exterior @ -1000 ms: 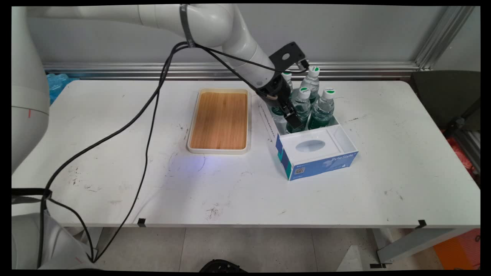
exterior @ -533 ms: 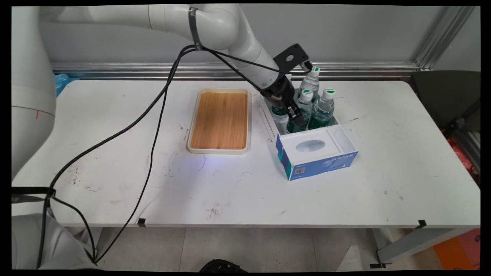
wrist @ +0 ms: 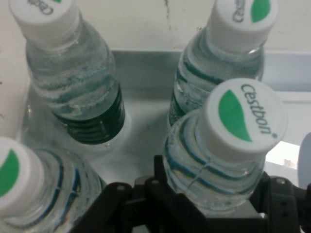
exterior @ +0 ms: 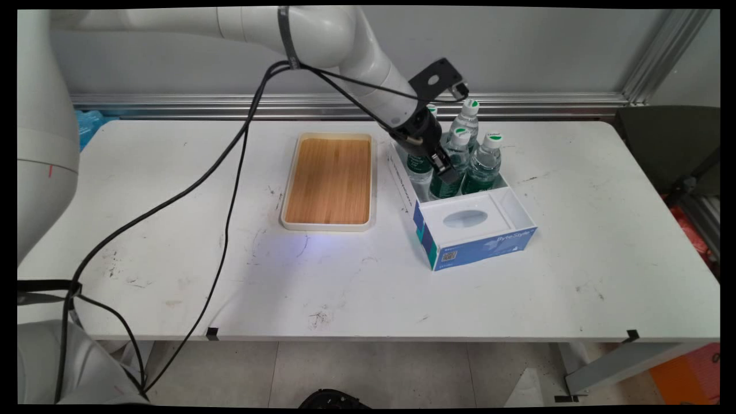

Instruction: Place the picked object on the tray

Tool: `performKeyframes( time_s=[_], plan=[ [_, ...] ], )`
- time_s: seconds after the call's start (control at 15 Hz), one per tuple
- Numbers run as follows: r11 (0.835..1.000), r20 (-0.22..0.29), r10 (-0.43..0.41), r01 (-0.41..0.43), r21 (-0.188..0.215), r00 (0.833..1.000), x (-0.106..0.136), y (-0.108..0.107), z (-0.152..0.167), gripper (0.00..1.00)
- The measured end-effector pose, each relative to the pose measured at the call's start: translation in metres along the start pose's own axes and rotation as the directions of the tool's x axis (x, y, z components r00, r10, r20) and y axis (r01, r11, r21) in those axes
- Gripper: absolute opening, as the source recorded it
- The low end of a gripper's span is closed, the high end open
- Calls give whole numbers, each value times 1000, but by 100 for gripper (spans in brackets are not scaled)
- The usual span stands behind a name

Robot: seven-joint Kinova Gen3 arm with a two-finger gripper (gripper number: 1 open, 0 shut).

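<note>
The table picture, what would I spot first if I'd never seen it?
Probably the gripper reaching into the white and blue box right of the middle, among four water bottles with green and white caps. In the hand view its fingers sit on either side of one bottle. Left of the box lies a wooden tray with a white rim.

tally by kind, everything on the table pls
Water bottles, in the box's rear compartment: 4, one between the end effector's fingers
Blue and white box: 1
Wooden tray with a white rim: 1
Total: 6
</note>
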State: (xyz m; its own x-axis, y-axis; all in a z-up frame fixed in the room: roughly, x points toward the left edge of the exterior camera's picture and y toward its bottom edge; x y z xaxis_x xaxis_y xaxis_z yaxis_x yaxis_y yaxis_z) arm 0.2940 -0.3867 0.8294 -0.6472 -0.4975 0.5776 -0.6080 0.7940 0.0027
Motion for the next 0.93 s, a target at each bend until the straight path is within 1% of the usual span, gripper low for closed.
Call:
performKeyframes(
  time_s=[0.33, 0.53, 0.73, 0.93],
  plan=[
    [999, -29, -36, 36, 9, 999, 16, 3, -40, 0],
    [999, -43, -47, 47, 13, 998, 22, 7, -75, 0],
    [999, -44, -48, 49, 15, 998, 19, 9, -114, 0],
    [999, -38, -49, 50, 20, 998, 6, 7, -151, 0]
  ],
)
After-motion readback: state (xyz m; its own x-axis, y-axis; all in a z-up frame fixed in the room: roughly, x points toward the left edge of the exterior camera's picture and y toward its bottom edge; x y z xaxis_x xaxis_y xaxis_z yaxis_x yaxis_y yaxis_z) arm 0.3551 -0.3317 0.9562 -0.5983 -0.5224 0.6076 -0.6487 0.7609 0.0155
